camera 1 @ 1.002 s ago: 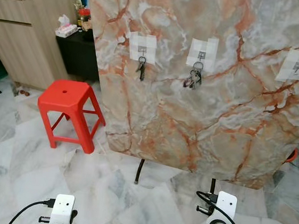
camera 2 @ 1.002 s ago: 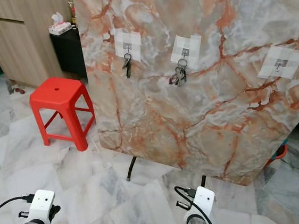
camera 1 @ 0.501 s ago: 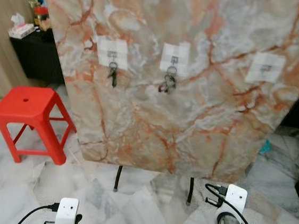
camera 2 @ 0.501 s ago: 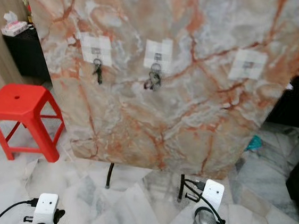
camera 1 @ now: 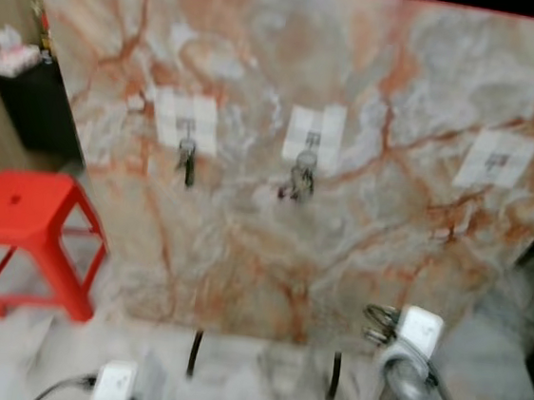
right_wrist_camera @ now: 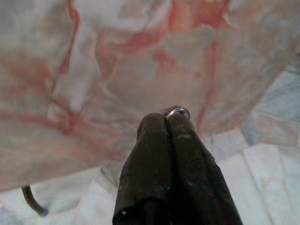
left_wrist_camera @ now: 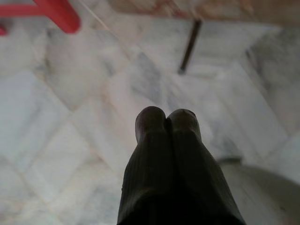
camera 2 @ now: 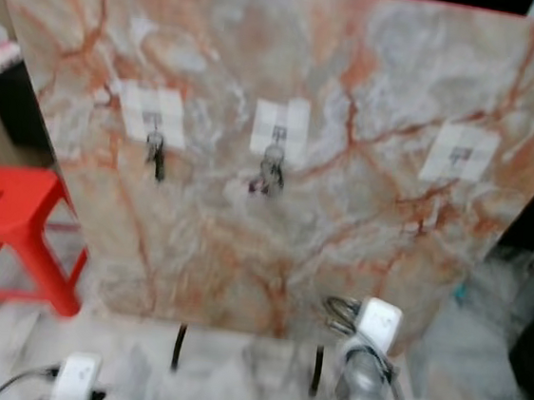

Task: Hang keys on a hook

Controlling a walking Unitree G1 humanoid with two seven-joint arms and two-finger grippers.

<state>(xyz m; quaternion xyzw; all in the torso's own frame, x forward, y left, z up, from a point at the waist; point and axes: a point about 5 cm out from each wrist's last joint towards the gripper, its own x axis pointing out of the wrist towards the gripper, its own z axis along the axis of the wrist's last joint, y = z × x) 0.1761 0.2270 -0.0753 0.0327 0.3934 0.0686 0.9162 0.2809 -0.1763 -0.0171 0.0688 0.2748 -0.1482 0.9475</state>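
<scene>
Right gripper (right_wrist_camera: 168, 123) has its two black fingers pressed tight together on a small silver key ring (right_wrist_camera: 177, 111) that pokes out at the tips. It is held up in front of the low part of a big marble board (camera 1: 354, 95) with orange veins. Left gripper (left_wrist_camera: 167, 123) hangs low over the pale floor tiles (left_wrist_camera: 70, 117), fingers squeezed together on nothing. Three white patches sit in a row on the board, each with a hook. The left hook (camera 1: 188, 134) and the middle hook (camera 1: 308, 147) each hold keys (blurry, hard to count). The right hook (camera 1: 496, 161) is bare. A red stool (camera 1: 20, 231) stands beside the board on the left.
</scene>
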